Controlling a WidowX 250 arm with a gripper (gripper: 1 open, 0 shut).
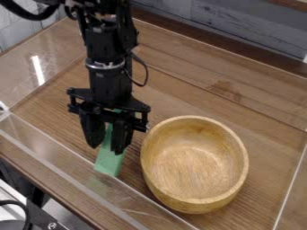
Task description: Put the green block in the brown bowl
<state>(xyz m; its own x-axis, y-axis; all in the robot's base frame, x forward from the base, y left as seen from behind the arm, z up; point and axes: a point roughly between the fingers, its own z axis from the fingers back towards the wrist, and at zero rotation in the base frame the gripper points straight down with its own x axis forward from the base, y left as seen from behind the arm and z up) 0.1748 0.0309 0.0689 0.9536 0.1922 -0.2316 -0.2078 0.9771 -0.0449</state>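
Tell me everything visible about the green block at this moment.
The green block is a plain, bright-green flat bar with a smooth, matte look. It hangs tilted, upper end pinched in the shut claw, lower end pointing down-left toward the wooden table; whether it touches is unclear. It sits just left of the brown bowl, outside its rim, not touching it.

A: What surface lies under the jaws?

B: A wooden table top with brown grain, running out on every side of them.

A: Anything around it?

B: Clear plastic walls fence the table; the near one passes just below the jaws toward the camera, and another stands off to their left, catching a bright glare.

A: And beyond the jaws?

B: A grey, plank-like backdrop sits past the far edge. At the lower left, dark cables hang outside the enclosure.
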